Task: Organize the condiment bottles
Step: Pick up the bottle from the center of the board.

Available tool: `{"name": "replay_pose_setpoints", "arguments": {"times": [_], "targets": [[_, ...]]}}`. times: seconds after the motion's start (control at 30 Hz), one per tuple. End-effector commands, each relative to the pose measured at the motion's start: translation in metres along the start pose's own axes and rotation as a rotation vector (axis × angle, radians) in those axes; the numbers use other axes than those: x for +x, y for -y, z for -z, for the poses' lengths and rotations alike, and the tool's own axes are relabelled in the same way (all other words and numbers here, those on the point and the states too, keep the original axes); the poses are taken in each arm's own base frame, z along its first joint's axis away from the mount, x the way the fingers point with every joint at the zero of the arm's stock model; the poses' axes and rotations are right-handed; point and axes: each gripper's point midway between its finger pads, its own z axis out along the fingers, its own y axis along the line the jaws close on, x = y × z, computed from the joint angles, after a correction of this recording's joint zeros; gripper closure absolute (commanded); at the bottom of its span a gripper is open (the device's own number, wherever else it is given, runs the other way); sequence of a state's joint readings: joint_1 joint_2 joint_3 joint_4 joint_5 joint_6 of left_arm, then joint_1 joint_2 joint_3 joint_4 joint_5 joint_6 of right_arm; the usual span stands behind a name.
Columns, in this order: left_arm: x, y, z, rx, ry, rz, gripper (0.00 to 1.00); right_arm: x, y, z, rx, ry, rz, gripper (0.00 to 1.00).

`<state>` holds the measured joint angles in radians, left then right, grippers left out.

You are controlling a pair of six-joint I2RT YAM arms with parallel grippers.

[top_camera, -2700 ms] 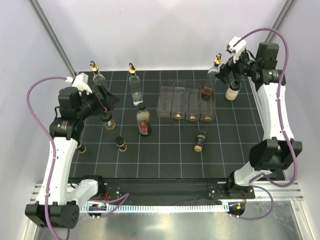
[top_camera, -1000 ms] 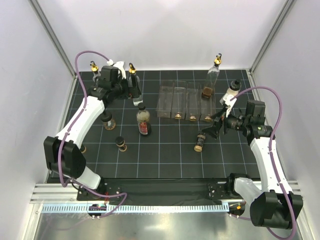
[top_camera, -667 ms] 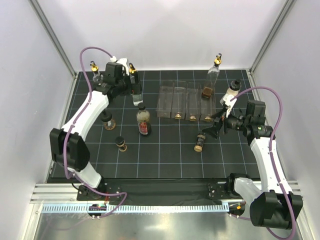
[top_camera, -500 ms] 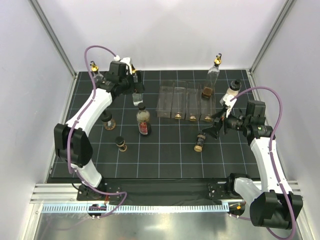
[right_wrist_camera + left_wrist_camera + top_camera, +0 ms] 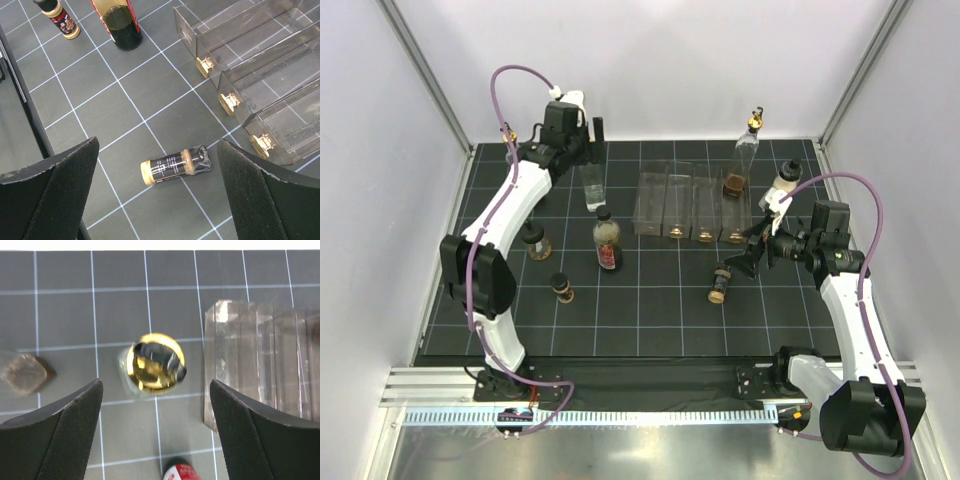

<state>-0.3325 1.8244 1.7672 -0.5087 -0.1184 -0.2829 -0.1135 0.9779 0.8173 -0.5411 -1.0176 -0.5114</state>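
Condiment bottles and rack on tabletop (image 5: 650, 320)

Clear plastic rack (image 5: 692, 205) serves as reference. Just left of it, upright: tall clear bottle (image 5: 155, 365) with gold spout. The left claw (image 5: 155, 383) hangs over it, open, jaws on either side and not touching. Near the rack's front-left corner, upright: red-labelled bottle (image 5: 608, 240). Before the rack's right end, lying on its side: short brown bottle (image 5: 175, 164), with the right claw (image 5: 157, 141) above it, spread wide and empty.

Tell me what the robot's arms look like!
There are two skinny arms. The left arm and right arm are white tubes with chunky black joints. A purple cable loops along each one. The fingers are black and wedge-shaped, with a bumpy, dotted grip surface.
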Motion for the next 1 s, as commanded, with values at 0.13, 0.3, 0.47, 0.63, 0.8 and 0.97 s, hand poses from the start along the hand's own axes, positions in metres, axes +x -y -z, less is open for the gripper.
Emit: {"name": "replay_pose_setpoints", "arguments": {"times": [0.13,0.3,0.47,0.63,0.8,0.97], "targets": [[-0.03,0.0,-0.012,-0.023,0.08,-0.033,0.26,-0.006,0.002,0.0,-0.01,0.014,0.036,0.0],[-0.037,0.0,-0.02,-0.033,0.092,-0.044,0.32,-0.006,0.002,0.0,-0.011,0.011,0.035,0.0],[-0.044,0.002,-0.027,-0.031,0.105,-0.054,0.39,-0.006,0.002,0.001,-0.007,0.009,0.037,0.0],[-0.045,0.002,-0.028,-0.029,0.112,-0.073,0.63,-0.006,0.002,0.001,-0.006,0.008,0.042,0.0],[-0.046,0.005,-0.022,-0.007,0.12,-0.093,0.92,-0.005,0.002,0.001,-0.009,0.003,0.038,0.0],[-0.063,0.01,0.003,0.03,0.189,-0.107,1.0,-0.006,0.002,0.002,-0.004,0.003,0.044,0.0]]}}
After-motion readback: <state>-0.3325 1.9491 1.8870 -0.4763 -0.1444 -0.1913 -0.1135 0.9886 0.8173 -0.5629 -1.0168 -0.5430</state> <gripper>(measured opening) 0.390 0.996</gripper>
